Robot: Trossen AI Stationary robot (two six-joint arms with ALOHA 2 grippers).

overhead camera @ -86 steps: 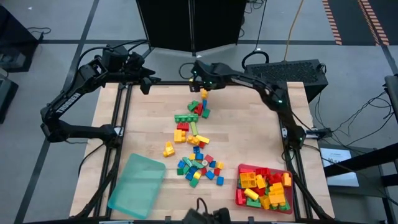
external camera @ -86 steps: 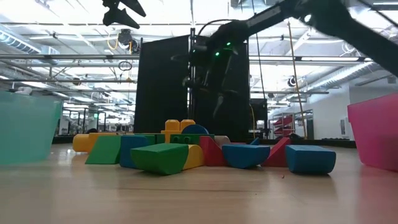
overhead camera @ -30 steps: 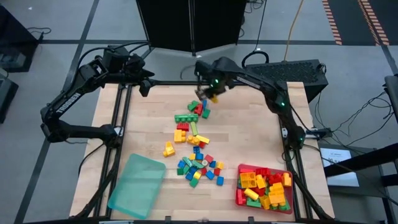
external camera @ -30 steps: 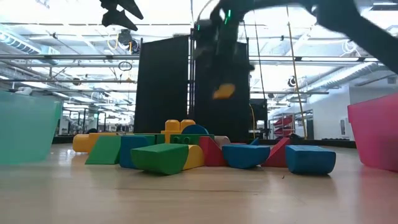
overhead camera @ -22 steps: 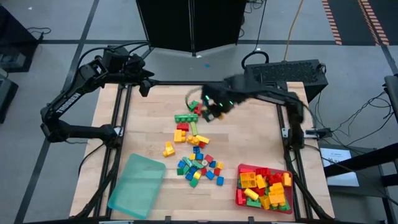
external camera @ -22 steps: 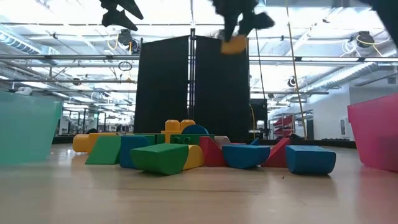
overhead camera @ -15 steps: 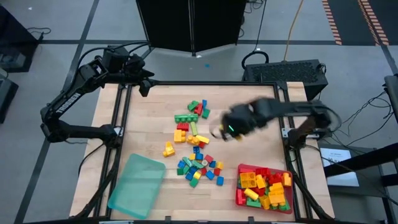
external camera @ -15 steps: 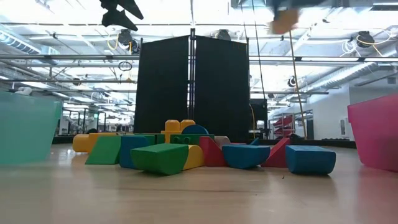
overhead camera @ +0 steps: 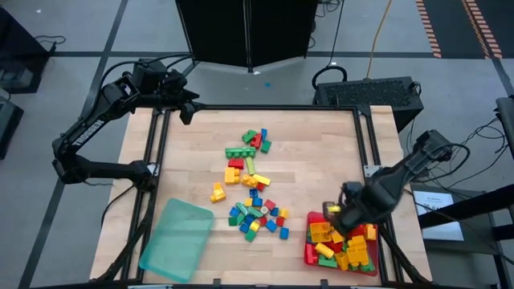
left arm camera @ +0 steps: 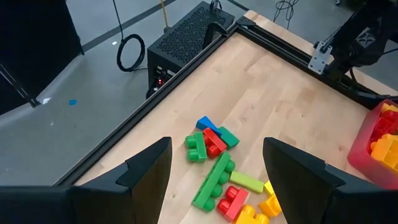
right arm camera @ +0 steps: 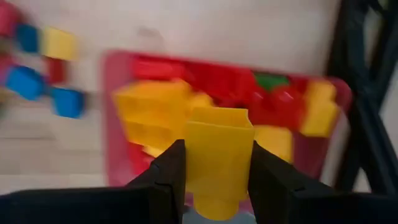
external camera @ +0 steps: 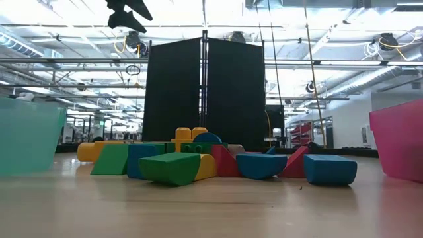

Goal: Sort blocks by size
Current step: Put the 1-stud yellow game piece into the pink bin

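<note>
A yellow block (right arm camera: 217,158) sat clamped between the two dark fingers of the right gripper (overhead camera: 336,210), which was closed partway onto its sides. The gripper hung just over the far edge of the red tray (overhead camera: 308,255), left of centre, above the pile of yellow, red and green blocks (overhead camera: 345,243) filling that tray. More loose blocks (overhead camera: 253,181) lay scattered in a strip up the middle of the table (overhead camera: 321,152), to the left of the red tray, the small blue and red ones nearest it. A pale teal tray (overhead camera: 177,238) lay farther left again, well apart from the red tray. The left gripper (overhead camera: 186,112) waited at the table's far-left corner, farthest from the red tray, fingers spread wide and holding nothing.
</note>
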